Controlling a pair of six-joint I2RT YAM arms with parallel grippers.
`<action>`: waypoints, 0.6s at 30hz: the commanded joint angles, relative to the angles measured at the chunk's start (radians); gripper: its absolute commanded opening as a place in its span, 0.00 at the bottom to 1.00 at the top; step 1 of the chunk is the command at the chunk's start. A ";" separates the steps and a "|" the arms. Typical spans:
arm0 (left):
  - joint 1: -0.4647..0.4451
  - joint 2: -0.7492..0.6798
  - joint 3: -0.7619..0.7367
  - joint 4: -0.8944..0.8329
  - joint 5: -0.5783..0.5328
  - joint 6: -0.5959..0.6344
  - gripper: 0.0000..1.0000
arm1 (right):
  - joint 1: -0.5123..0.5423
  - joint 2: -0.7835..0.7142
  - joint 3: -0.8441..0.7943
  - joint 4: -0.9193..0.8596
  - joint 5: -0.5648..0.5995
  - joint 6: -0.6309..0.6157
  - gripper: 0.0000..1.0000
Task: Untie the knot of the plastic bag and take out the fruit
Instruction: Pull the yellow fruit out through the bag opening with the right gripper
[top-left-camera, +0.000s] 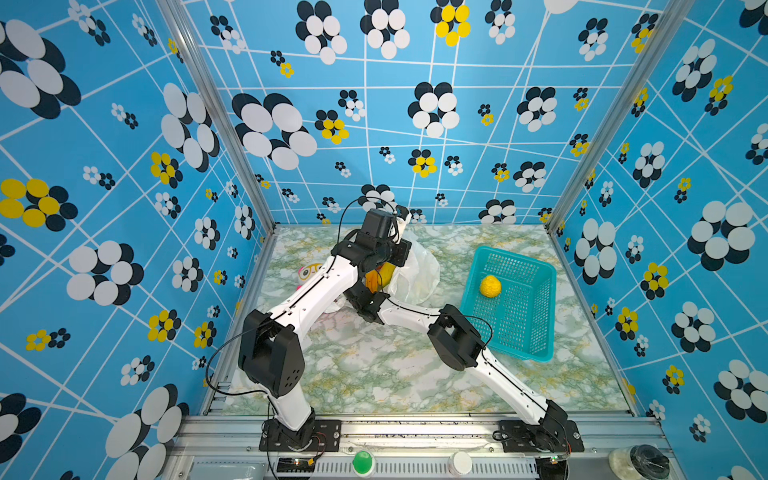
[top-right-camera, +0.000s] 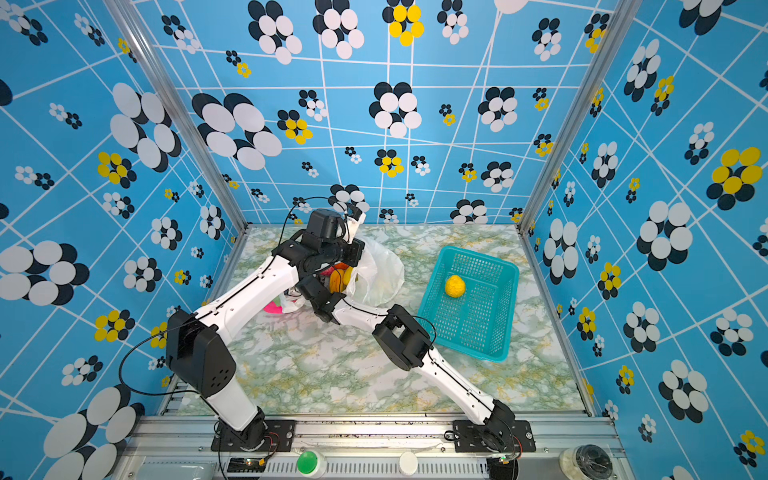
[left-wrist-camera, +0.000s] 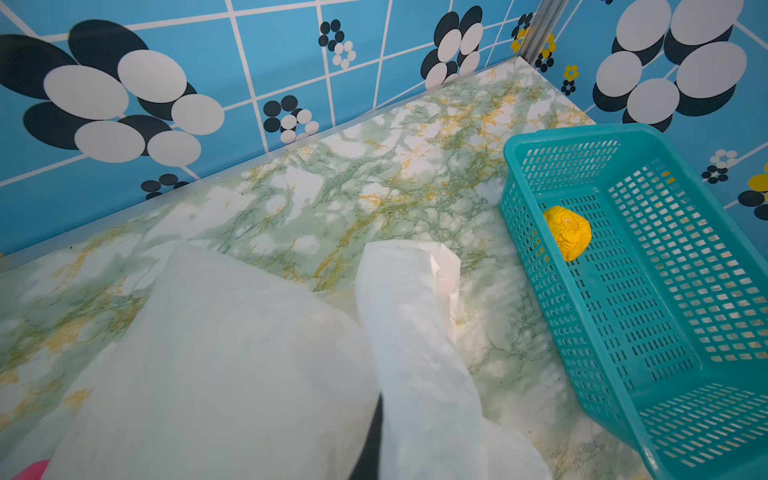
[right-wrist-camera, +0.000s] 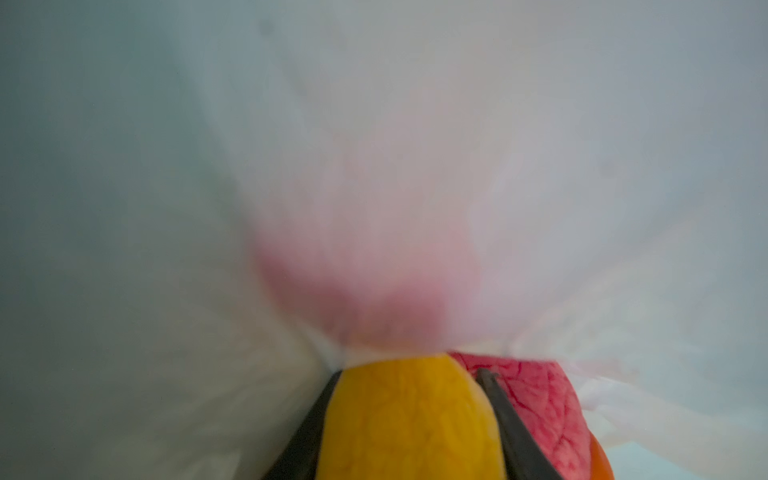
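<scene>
- Right gripper (right-wrist-camera: 409, 376): clenched on a yellow fruit (right-wrist-camera: 407, 424). One dark finger (right-wrist-camera: 511, 432) sits against each flank of it. The grip is inside the bag (right-wrist-camera: 208, 208), with blurred white plastic filling the rest of the right wrist view.
- Touching the yellow fruit on one side is a pink-red fruit (right-wrist-camera: 536, 399). An orange fruit (right-wrist-camera: 600, 461) shows at the frame corner beyond that.
- In a top view the yellow fruit (top-right-camera: 338, 278) shows in the bag's open mouth, just under the left wrist. The right forearm reaches across the middle to it.
- Left gripper (top-right-camera: 354, 218): clamped shut, raised above the bag near the back wall. Bag plastic (left-wrist-camera: 228, 353) runs up into it. The fingers themselves are hidden under the plastic in the left wrist view.
- A flat handle strip (left-wrist-camera: 411, 316) stands up beside the main sheet.
- Bag (top-left-camera: 417, 270): on the table (top-left-camera: 374, 374), back-centre, mouth facing the arms, body slumped toward the basket but apart from it.
- Basket (top-left-camera: 513, 255): teal, to the right, well apart from the grippers. One bumpy fruit (top-left-camera: 490, 286), yellow, lies in it near the bag-side wall.
- Toy (top-left-camera: 309, 272): with glasses, partly hidden behind the left arm, left of the bag.
</scene>
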 joint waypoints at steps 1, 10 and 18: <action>-0.002 -0.024 0.009 0.043 0.048 -0.007 0.00 | 0.013 0.066 -0.009 -0.132 0.006 -0.026 0.00; 0.006 -0.016 0.016 0.040 0.041 -0.010 0.00 | 0.013 -0.235 -0.395 0.076 -0.047 0.092 0.00; 0.015 -0.015 0.015 0.044 0.042 -0.020 0.00 | 0.015 -0.511 -0.730 0.205 -0.073 0.223 0.00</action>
